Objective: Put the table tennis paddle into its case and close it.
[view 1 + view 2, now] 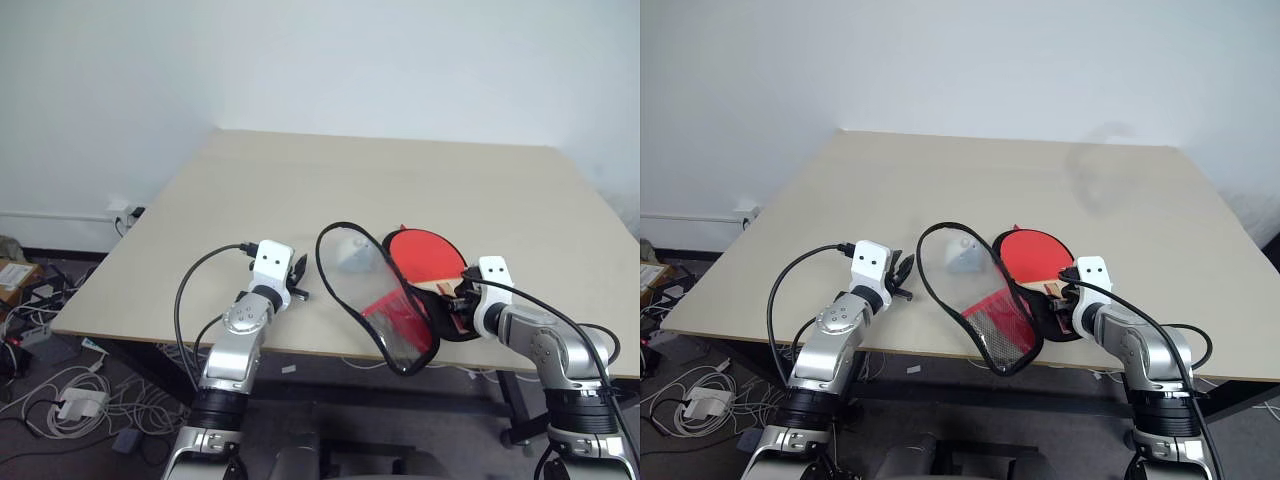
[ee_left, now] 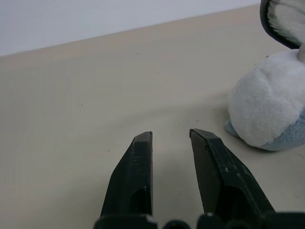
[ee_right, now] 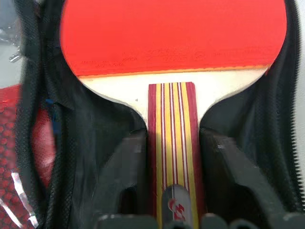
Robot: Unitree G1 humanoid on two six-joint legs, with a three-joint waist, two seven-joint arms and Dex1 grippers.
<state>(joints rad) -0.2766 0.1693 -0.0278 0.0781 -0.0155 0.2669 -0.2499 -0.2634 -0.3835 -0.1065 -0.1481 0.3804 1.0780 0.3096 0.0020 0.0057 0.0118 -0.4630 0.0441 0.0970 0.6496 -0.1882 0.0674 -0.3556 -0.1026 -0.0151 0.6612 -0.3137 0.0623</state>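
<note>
In the right wrist view the paddle (image 3: 174,71) handle is seen between the right pincer (image 3: 174,157) fingers, inside the open case (image 1: 385,300); the left pincer (image 2: 171,138) stands narrowly parted, empty, over the desk (image 1: 300,180).

Left arm reaches forward, its left gripper (image 1: 298,279) held about level, black fingers (image 2: 136,176) slightly parted with nothing between them. Right arm bends inward, wrist tipped down toward the left; right gripper (image 3: 171,143) has its fingers (image 3: 125,167) spread either side of the paddle handle (image 3: 172,138)
</note>
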